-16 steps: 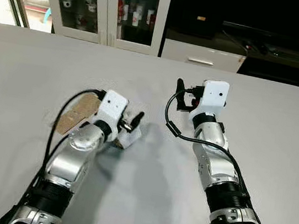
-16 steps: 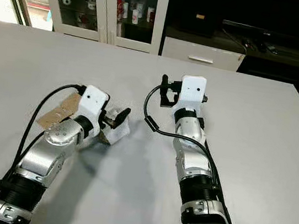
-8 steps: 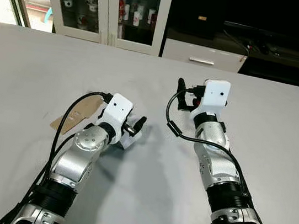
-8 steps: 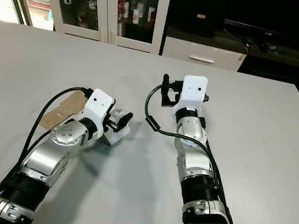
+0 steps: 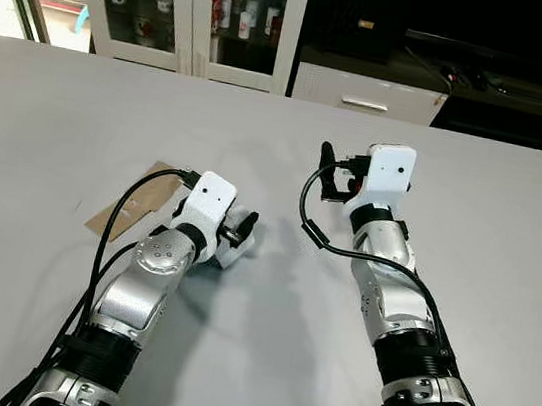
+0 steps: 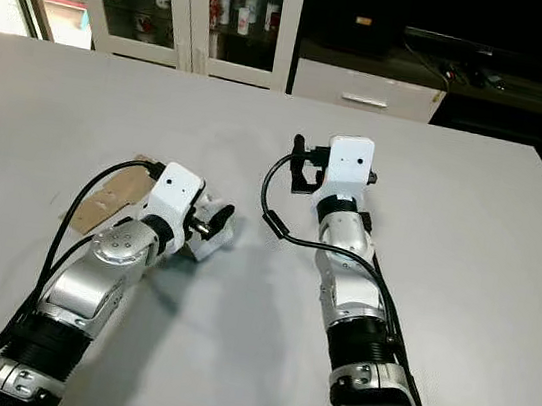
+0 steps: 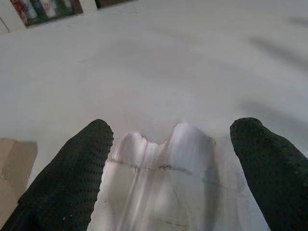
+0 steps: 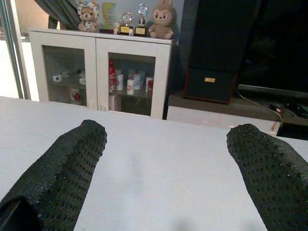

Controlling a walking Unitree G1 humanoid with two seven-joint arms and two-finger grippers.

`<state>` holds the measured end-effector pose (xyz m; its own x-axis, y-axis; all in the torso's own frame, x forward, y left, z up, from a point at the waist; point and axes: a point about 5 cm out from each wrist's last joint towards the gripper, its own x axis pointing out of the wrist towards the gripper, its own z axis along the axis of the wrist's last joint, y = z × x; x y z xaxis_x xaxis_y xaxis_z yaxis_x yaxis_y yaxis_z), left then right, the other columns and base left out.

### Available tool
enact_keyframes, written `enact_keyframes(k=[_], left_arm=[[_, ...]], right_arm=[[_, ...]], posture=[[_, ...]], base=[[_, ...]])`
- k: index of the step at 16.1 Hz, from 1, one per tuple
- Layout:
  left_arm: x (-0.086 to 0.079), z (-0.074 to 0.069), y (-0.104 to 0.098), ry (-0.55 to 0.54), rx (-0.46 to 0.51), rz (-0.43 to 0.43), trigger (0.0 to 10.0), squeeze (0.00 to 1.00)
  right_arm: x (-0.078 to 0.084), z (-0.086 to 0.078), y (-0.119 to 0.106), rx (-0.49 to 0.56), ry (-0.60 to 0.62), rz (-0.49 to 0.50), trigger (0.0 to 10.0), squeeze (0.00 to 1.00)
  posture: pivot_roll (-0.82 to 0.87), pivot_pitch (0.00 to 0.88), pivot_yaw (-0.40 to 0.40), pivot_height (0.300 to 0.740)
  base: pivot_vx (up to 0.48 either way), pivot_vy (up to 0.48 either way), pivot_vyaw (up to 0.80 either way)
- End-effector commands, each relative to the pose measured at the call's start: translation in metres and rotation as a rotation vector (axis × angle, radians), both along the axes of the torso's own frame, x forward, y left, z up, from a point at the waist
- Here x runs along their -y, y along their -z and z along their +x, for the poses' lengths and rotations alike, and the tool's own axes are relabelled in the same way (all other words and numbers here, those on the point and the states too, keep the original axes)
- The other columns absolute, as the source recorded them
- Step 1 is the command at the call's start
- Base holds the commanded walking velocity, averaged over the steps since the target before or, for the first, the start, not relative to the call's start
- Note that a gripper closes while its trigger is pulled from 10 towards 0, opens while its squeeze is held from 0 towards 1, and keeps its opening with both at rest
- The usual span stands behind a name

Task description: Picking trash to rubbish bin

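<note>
Behind the wide grey table (image 5: pixel 466 251) we see a white cabinet (image 5: pixel 193 5) with glass doors and small items on its shelves, and beside it a low dark unit (image 5: pixel 450 77) with a white drawer front. Soft toys and small trophies (image 8: pixel 139 17) stand on top of the cabinet in our right wrist view.

Our left gripper (image 7: pixel 168 168) rests low on the table, left of centre, with its two black fingers (image 7: pixel 72 178) spread wide apart. Between them lies a crumpled piece of white paper trash (image 7: pixel 163 187), creased and slightly raised at its far edge. We cannot tell whether the pads touch the paper; a gap shows only at its upper right edge in the wrist view. From the head views the same white scrap (image 5: pixel 234 248) sits at the tip of the left gripper, on the table surface.

Just to the left of that arm, a flat brown cardboard piece (image 5: pixel 133 212) lies on the table, partly covered by the arm's black cable (image 5: pixel 110 231).

Our right gripper (image 8: pixel 168 163) is held above the table nearer the middle, pointing toward the cabinet. Its fingers (image 8: pixel 62 168) are spread wide with nothing between them but bare tabletop.
</note>
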<state>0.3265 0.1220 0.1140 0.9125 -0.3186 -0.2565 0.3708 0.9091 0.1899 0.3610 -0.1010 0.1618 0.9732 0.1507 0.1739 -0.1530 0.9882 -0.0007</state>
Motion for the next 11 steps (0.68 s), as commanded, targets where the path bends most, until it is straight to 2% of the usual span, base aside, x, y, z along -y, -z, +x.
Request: enact_keyframes(k=[1, 3, 11], left_arm=[[-0.001, 0.002, 0.003, -0.021, -0.031, 0.003, 10.0, 0.00], [0.000, 0.002, 0.005, -0.036, -0.061, -0.039, 10.0, 0.00], [0.001, -0.001, 0.018, -0.076, -0.181, -0.028, 10.0, 0.00]], right_arm=[[0.001, 0.000, 0.000, -0.004, 0.000, -0.005, 10.0, 0.00], [0.001, 0.000, -0.002, -0.001, 0.001, -0.005, 10.0, 0.00], [0.000, 0.000, -0.002, 0.000, -0.003, -0.007, 10.0, 0.00]], posture=[[0.01, 0.059, -0.066, 0.740], [0.00, 0.057, -0.063, 0.740], [0.00, 0.058, -0.063, 0.740]], base=[[0.000, 0.000, 0.00], [0.000, 0.000, 0.00], [0.000, 0.000, 0.00]])
